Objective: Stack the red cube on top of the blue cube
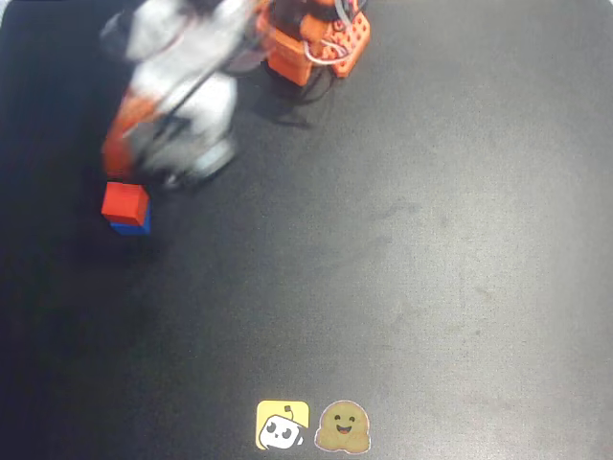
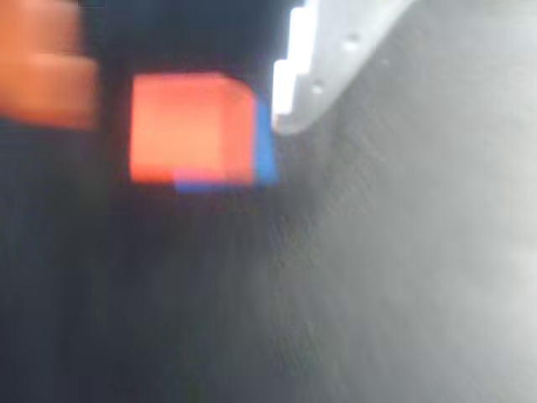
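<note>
Red cube (image 1: 125, 200) sits on top of blue cube (image 1: 131, 227), a bit off to one side, on the black table (image 1: 402, 240) | both look small, light, hard; grab the flat sides | gripper (image 2: 180, 80) fingers apart, holding nothing, cube below them | count: one red, one blue

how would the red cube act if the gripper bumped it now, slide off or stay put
The red cube sits on the blue cube slightly off-centre, with blue showing at one edge, so a sideways nudge could probably push it off. Flat faces mean it should slide or tip, not roll. It looks rigid and likely light for its size.
</note>
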